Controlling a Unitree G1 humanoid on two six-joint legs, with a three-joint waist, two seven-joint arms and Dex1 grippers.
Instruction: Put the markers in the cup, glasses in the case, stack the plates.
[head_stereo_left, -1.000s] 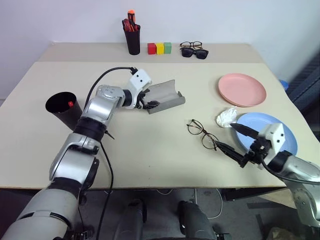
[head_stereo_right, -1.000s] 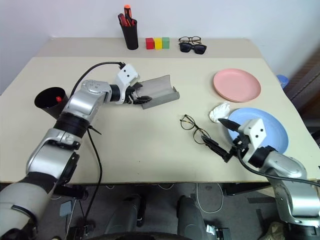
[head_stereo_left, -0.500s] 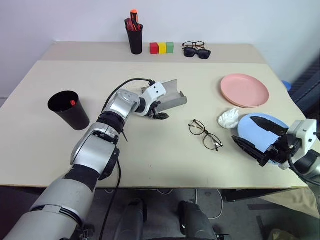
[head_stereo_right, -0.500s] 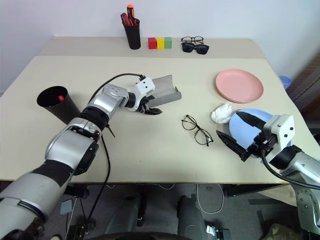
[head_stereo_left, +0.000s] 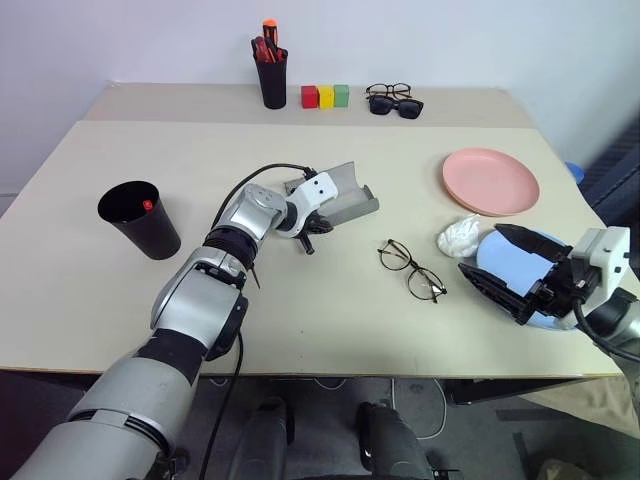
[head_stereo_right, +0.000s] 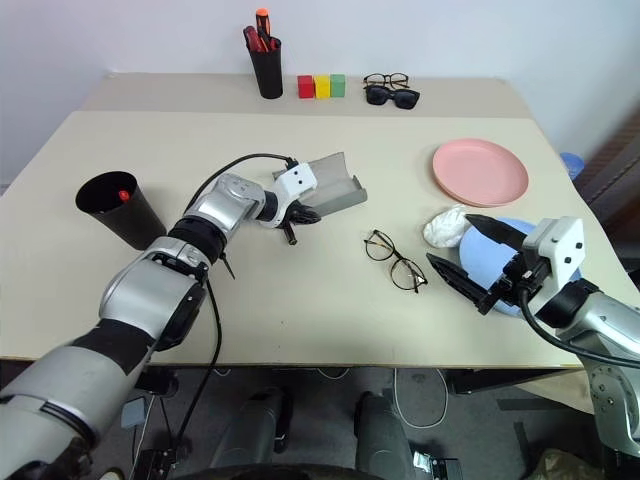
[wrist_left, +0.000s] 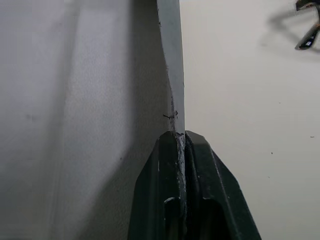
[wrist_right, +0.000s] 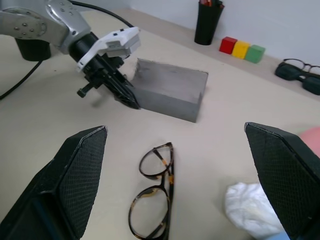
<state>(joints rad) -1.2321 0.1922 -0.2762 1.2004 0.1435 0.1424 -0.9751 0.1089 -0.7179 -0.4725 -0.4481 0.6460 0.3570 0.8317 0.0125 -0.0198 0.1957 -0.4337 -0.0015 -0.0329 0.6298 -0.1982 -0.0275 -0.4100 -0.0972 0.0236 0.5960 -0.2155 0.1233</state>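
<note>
The grey case (head_stereo_left: 345, 193) lies open at mid-table. My left gripper (head_stereo_left: 312, 228) is shut on the thin rim of the case (wrist_left: 171, 65) at its near corner. The wire-frame glasses (head_stereo_left: 410, 268) lie flat on the table between the case and my right gripper (head_stereo_left: 480, 250). That gripper hangs open and empty over the near edge of the light blue plate (head_stereo_left: 545, 250). The pink plate (head_stereo_left: 490, 181) sits behind it, apart from it. The black cup (head_stereo_left: 140, 220) stands at the left with a red marker end (head_stereo_left: 146, 205) showing inside.
A crumpled white tissue (head_stereo_left: 458, 236) lies against the blue plate. Along the back stand a black pen holder (head_stereo_left: 272, 78) with red and orange pens, three coloured blocks (head_stereo_left: 321, 96), and two more pairs of glasses (head_stereo_left: 390, 100). The table's right edge runs close to the plates.
My left gripper has dropped to the case's near rim and shut on it. My right gripper has pulled back from the glasses to over the blue plate, still open.
</note>
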